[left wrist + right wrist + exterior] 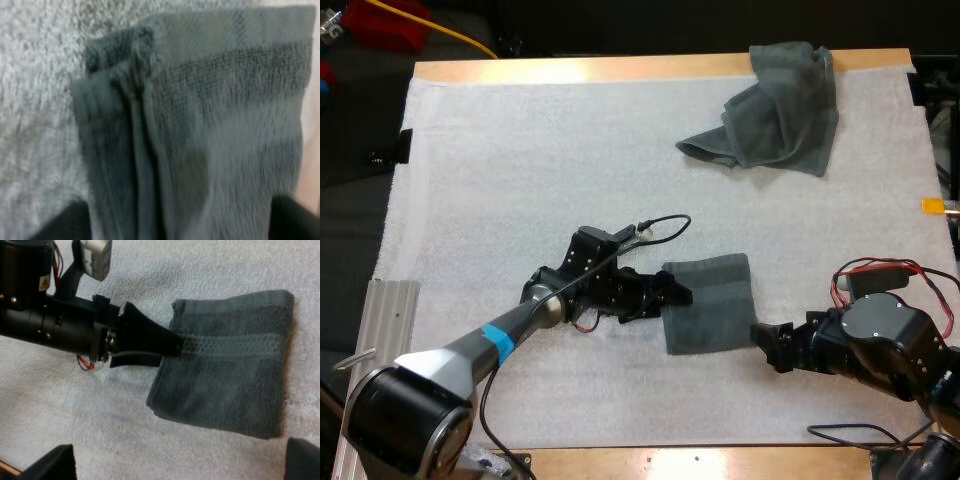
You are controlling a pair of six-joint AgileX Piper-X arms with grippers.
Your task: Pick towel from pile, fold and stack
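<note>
The wooden table (620, 68) carries a white mat (520, 160) over nearly its whole top. At the mat's far right corner a crumpled towel (775, 110) lies in a loose heap, well apart from both arms.

The folded towel (710, 305) lies flat on the near middle of the mat. It is close to square, a little longer from its near edge to its far edge, and turned slightly off the mat's lines. A woven band crosses it from the left side to the right. Its layered, folded-over edge faces the left arm.

The left gripper (678, 295) is at that layered edge, about halfway along it. One finger lies on top of the cloth at the woven band, the other sits low at the edge, and the towel is pinched between them. In the left wrist view the cloth spans the whole space from one of its fingers (65, 225) to the other.

The right gripper (763, 335) hovers high above the towel's right side. Its fingers (50, 462) are spread wide and clear of the cloth
</note>
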